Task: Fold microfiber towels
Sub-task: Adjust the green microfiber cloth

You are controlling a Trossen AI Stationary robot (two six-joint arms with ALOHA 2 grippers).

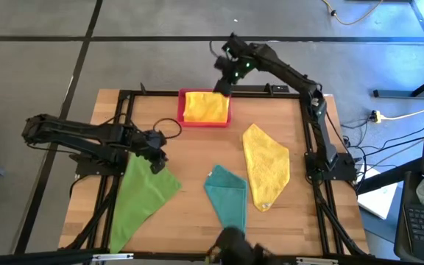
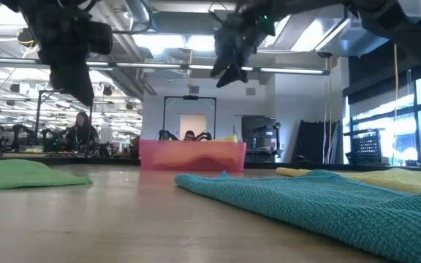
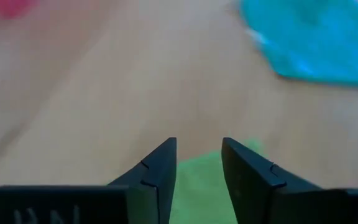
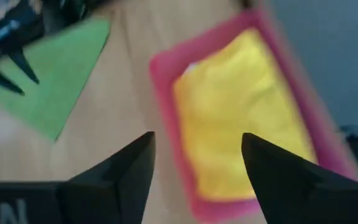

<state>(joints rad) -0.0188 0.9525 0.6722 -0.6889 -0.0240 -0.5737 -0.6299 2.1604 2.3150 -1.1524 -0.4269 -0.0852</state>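
Note:
A bright green towel (image 1: 142, 199) lies flat at the near left, and a teal towel (image 1: 227, 195) lies folded at the near middle. One yellow towel (image 1: 266, 165) lies on the table at the right. Another yellow towel (image 1: 206, 107) lies folded in the pink tray (image 1: 182, 110) at the far middle. No pale olive towel shows. My left gripper (image 1: 155, 158) is open above the green towel's far corner (image 3: 197, 186), well clear of the table in the low view (image 2: 71, 69). My right gripper (image 1: 225, 81) is open and empty above the tray's far right corner (image 4: 197, 162).
A black frame (image 1: 124, 99) runs along the table's edges. The bare wood between the tray and the three towels (image 1: 197, 151) holds only a loop of black cable. In the low view, a person (image 2: 79, 131) sits in the room far behind the table.

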